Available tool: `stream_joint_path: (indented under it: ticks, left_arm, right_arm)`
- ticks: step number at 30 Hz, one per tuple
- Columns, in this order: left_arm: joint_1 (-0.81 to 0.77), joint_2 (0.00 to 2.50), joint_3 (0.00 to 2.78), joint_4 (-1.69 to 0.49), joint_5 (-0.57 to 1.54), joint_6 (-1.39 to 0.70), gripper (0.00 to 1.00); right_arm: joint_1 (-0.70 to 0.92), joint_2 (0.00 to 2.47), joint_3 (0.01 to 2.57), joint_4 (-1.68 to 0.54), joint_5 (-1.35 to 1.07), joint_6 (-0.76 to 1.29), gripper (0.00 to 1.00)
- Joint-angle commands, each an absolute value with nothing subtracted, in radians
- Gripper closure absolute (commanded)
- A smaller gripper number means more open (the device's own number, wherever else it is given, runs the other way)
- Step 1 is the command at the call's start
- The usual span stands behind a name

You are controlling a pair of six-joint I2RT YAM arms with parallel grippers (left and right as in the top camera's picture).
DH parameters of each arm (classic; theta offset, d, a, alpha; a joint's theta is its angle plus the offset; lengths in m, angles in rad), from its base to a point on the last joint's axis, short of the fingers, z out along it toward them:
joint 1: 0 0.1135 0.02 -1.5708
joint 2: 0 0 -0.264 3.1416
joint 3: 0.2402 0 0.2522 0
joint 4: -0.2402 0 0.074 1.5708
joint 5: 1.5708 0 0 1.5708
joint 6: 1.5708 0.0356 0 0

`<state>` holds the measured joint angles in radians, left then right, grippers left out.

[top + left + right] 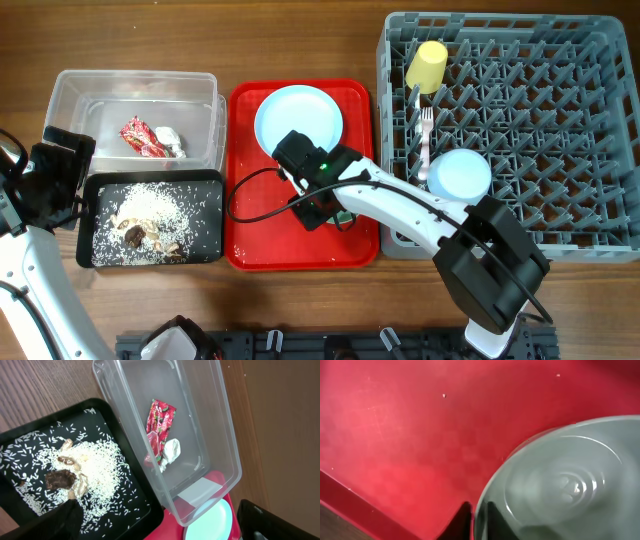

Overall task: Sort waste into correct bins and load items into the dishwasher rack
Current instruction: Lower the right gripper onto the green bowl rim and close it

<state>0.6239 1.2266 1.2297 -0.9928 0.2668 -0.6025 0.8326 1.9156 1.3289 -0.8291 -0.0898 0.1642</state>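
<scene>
My right gripper [335, 212] is low in the red tray [260, 250]. In the right wrist view its fingers [479, 515] are shut on the rim of the pale green bowl [560, 485]. The light blue plate [298, 120] lies in the same tray behind it. My left gripper [62, 178] is open and empty at the left edge of the black tray [205, 240], which holds rice and brown scraps [150, 210]. The clear tub [100, 95] holds the red wrapper [140, 138] and white tissue [168, 140]. The rack [560, 150] holds the yellow cup [427, 65], the fork [425, 135] and the small blue bowl [460, 175]. The spoon is out of view.
The tub and black tray stand one behind the other left of the red tray, and the rack stands right of it. The left wrist view shows the tub [210, 420], the wrapper [159, 420], the rice [95, 460] and the plate's edge [210, 520].
</scene>
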Motion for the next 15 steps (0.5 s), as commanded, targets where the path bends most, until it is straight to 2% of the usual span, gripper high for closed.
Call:
stream_joint_path:
  ticks: [1,15]
  left_arm:
    - [0.628,1.225,1.244,-0.992,0.268,-0.580,0.00]
    - [0.628,1.225,1.244,-0.992,0.268,-0.580,0.00]
  right_arm:
    - [0.837,1.908,1.322,-0.831,-0.107,0.160,0.82]
    - [0.837,1.908,1.313,-0.823,-0.106,0.160,0.83]
